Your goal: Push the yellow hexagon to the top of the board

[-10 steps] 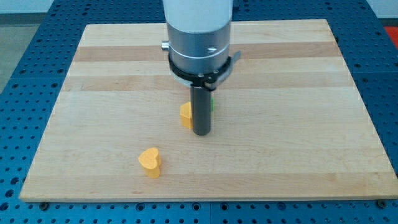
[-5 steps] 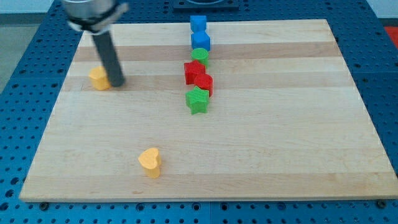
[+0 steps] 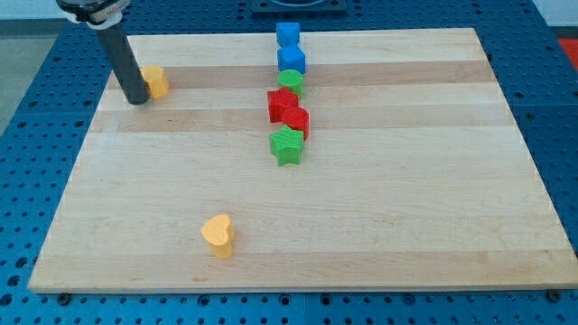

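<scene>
Far at the view's left, near the top-left corner of the wooden board (image 3: 406, 208): my tip (image 3: 137, 101), lower end of a dark rod whose upper part is cut off by the view's top edge (only a sliver of the arm body showing there). No jaws on this rig, so nothing to report as wide, narrow or holding. Just to the right of the rod and touching it or nearly so: the yellow hexagon (image 3: 156, 80), its left flank partly hidden behind the rod, sitting in the upper band of the board but short of the top edge.

Further right and well down, near the view's bottom: a yellow heart (image 3: 218, 234), alone.

Around the middle, a close column running down from the top edge: blue block (image 3: 287, 35) (shape hard to make out, partly over the board's rim), second blue block (image 3: 292, 60), green round block (image 3: 290, 80) mostly visible between its neighbours, two red blocks (image 3: 286, 109) pressed together (outlines unclear), then a green star (image 3: 287, 144).
</scene>
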Action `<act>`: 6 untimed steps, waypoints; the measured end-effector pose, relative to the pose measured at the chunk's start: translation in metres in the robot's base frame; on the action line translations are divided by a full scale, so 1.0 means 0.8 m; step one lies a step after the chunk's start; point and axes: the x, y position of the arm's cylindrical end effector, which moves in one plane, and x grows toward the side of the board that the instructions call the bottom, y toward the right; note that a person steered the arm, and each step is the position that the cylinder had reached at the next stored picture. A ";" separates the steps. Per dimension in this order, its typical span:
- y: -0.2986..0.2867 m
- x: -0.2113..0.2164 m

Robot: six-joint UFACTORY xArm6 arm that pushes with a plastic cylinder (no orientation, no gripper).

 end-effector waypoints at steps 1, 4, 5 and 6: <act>0.038 -0.021; -0.076 -0.078; -0.065 -0.108; -0.012 -0.106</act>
